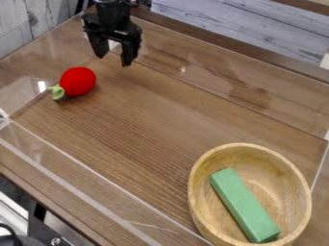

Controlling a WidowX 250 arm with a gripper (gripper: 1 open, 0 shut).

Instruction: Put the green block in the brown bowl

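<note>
The green block (244, 205), a flat matte bar, lies inside the brown bowl (202, 179) at the lower right, running diagonally across its bottom. My gripper (112, 53) hangs at the upper left, far from the bowl, pointing straight down with its two black fingers apart and nothing between them. It stands just behind and to the right of the red fruit.
A round red fruit (79, 82) with a green stem rests on the wooden tabletop at the left. Clear acrylic walls (77, 163) border the table along the front and left. A pale plank wall runs across the back.
</note>
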